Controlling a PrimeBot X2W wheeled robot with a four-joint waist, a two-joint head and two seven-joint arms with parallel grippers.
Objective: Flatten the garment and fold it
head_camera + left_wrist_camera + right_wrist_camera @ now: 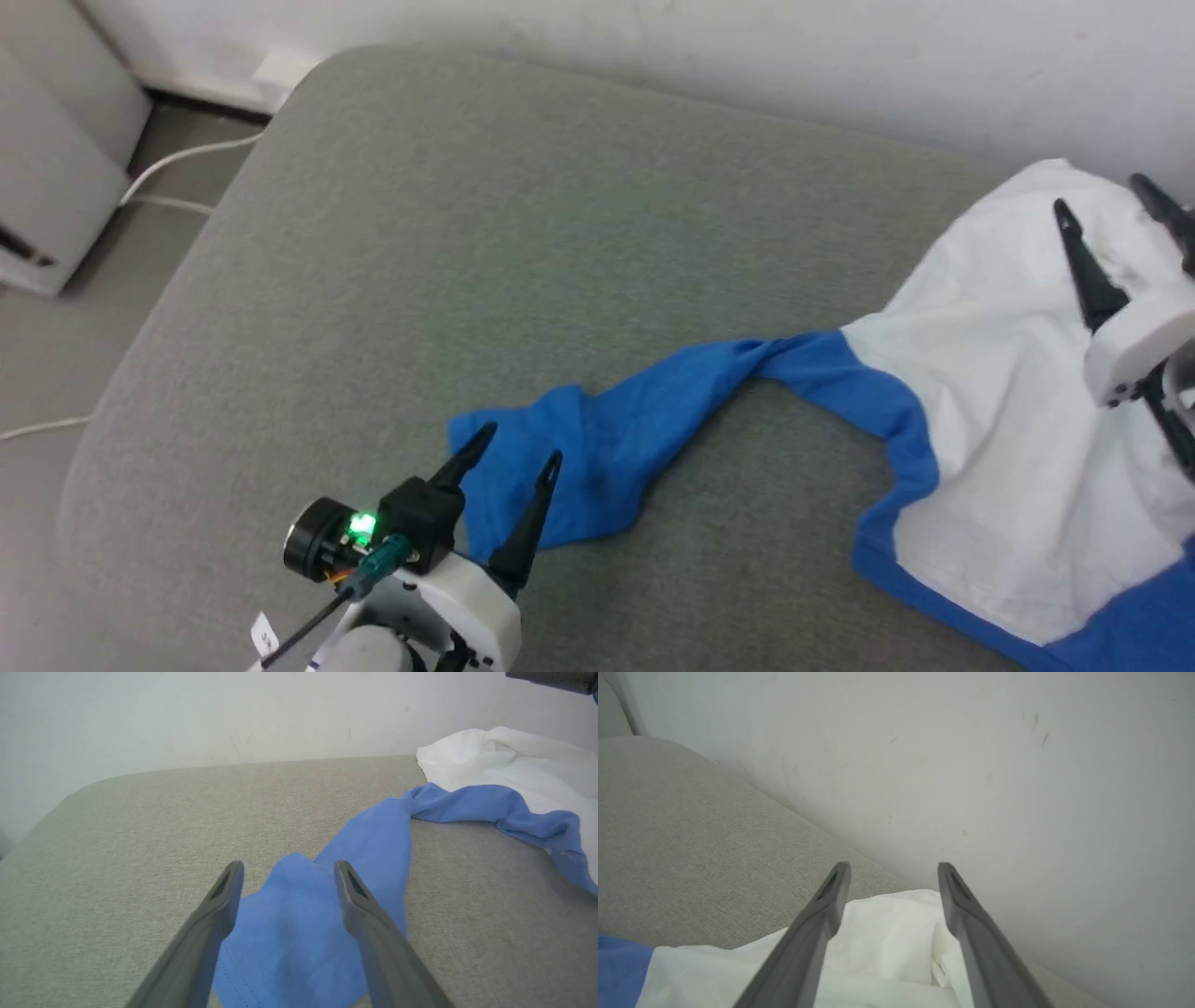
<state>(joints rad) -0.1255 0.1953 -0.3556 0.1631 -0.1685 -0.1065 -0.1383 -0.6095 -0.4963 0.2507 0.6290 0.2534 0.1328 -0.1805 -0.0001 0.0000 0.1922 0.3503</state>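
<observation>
White wall (747, 56) runs along the far side. Grey fabric cushion (467, 233) takes up most of the head view, with a rounded corner at far left. Grey floor (56, 355) is to the left of it, with a pale cabinet-like unit (47, 168) and a white cable (177, 159) trailing across the floor.

Garment (1008, 392) lies on the cushion, toward the right side and not flat. The white body is bunched and creased up near the wall, and a blue edge band curves along its near side. One blue sleeve (607, 448) is stretched out left from the body, twisted narrow where it leaves the white part and spreading wider at its loose end. No chest print can be seen from this side.

Left gripper (521, 443) is at lower centre, fingers spread apart and holding nothing. The sleeve end sits between and under them. In the left wrist view the left gripper (288, 864) has blue cloth (299, 933) filling the gap between the fingers; cannot tell if the tips touch it.

Right gripper (1100, 192) is at the right edge over the white body, close to the wall, fingers also parted and empty. In the right wrist view the right gripper (894, 865) has crumpled white fabric (887, 942) below the gap; contact is unclear.

Small green light (362, 525) is lit on the left wrist housing.
</observation>
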